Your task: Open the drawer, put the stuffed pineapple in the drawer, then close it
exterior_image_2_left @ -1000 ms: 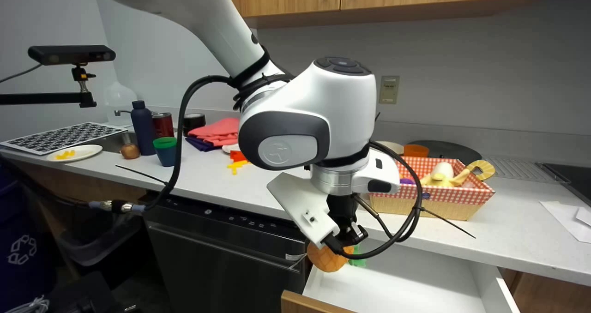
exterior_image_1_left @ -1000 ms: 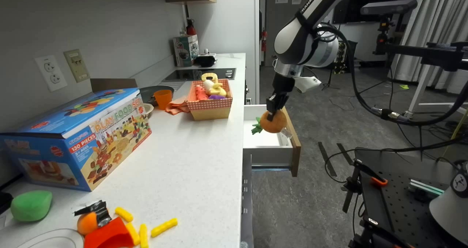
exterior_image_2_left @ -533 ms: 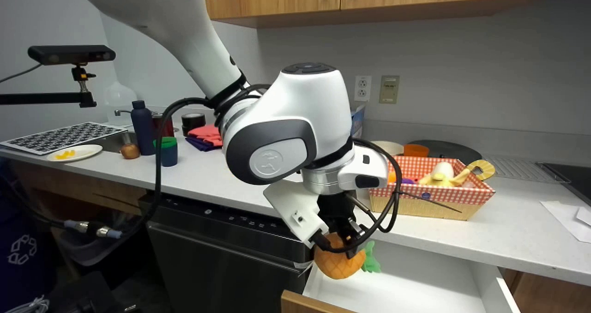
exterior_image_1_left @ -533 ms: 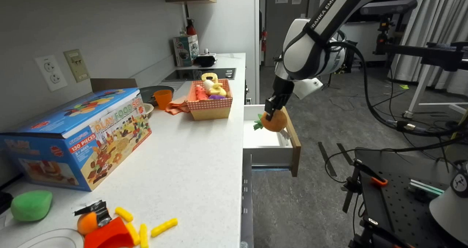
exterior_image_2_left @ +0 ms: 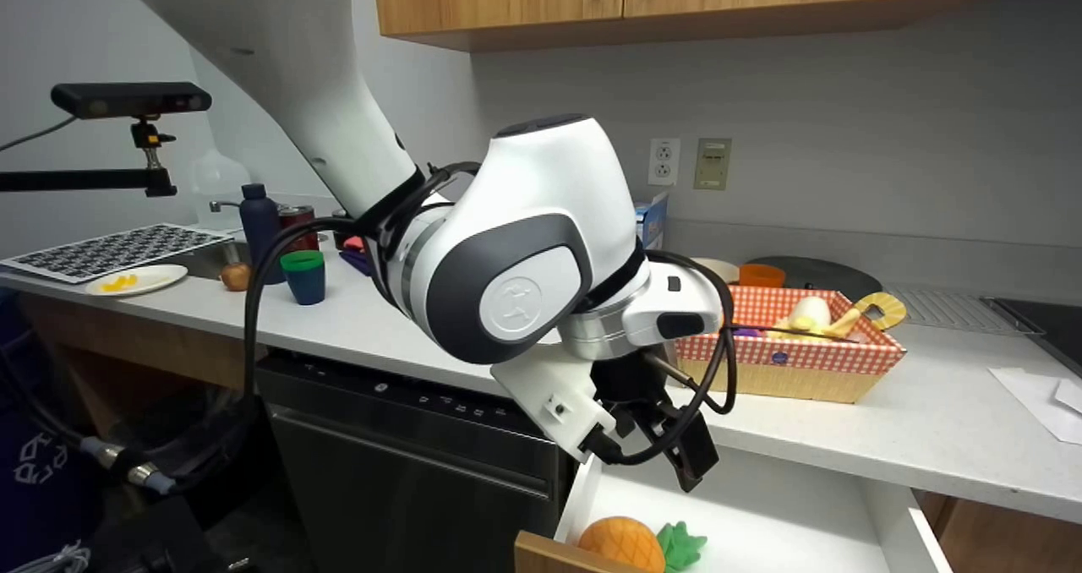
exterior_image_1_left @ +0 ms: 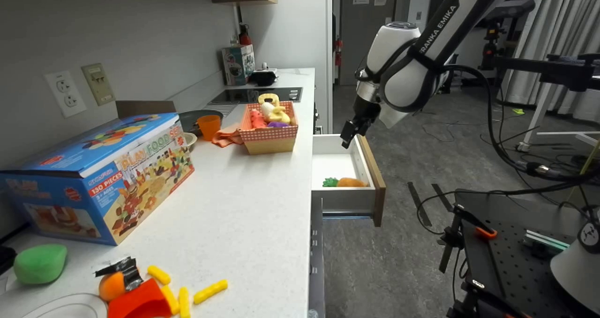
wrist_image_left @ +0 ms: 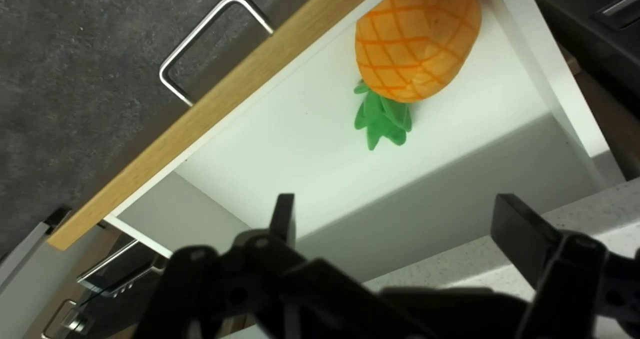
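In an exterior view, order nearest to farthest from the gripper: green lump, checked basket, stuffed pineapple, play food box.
1. Stuffed pineapple: below, in the drawer.
2. Checked basket: image left, on the counter.
3. Play food box: farther left.
4. Green lump: lower left.

- The arm (exterior_image_2_left: 507,193) is white and smooth.
- A dark gray patch (exterior_image_2_left: 456,302) is on it.
- White letters (exterior_image_1_left: 438,29) say FRANKA EMIKA.
- The cable (exterior_image_1_left: 489,107) is thick and black.
- The ring (exterior_image_2_left: 596,334) is shiny silver.
- The gripper (wrist_image_left: 397,218) is black.

I note a fitted kitchen: cooktop (exterior_image_1_left: 240,95), sink (exterior_image_2_left: 209,261), dishwasher (exterior_image_2_left: 406,480), wall cabinets (exterior_image_2_left: 507,2). Mounted camera (exterior_image_2_left: 131,100) and perforated black table (exterior_image_1_left: 518,266) also noted, consistent with a lab.
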{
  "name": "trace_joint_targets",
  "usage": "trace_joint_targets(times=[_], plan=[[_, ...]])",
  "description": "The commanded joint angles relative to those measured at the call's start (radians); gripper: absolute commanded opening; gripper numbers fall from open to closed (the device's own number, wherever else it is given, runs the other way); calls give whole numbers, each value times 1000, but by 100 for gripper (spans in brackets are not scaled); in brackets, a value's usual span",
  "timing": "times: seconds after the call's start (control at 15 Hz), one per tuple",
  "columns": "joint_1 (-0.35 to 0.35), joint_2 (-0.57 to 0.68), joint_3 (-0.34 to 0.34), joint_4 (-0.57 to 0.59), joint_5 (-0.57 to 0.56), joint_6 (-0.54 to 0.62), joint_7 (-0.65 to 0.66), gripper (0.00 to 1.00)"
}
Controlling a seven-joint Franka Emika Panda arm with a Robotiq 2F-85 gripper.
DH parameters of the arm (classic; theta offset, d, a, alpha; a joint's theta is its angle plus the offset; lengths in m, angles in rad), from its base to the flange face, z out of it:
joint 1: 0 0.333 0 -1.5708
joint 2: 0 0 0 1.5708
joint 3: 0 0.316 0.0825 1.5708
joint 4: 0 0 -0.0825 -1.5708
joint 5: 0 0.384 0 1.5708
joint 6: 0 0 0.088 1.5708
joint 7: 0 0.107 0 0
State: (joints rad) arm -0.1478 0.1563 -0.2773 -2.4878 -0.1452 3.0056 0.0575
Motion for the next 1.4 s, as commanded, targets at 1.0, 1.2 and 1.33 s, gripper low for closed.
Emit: trace_joint_targets(times=[1.0,1.2,1.33], plan=[[-20,-106,-158,5,-359,-278,197,100],[-59,-86,-126,14,-347,-382,90,100],[-72,-45,-105,35,-323,-406,9,100]])
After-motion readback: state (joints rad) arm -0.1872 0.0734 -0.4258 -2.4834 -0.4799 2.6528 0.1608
